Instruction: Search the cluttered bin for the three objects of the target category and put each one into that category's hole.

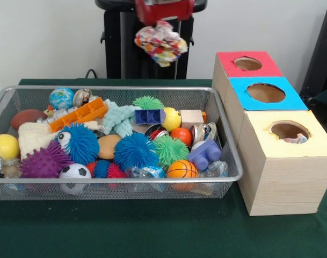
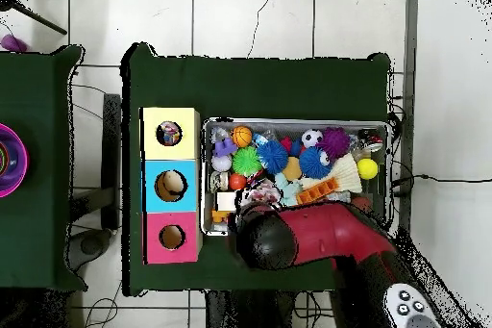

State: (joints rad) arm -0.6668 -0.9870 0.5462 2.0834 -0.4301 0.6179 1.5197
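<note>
Fingers are seen closed on a crumpled multicoloured bundle, which is held high above the far edge of the wire bin. The bin is packed with balls, spiky toys and blocks. Three boxes are lined up beside it on the green surface: red-topped, blue-topped and yellow-topped, each with a round hole.
</note>
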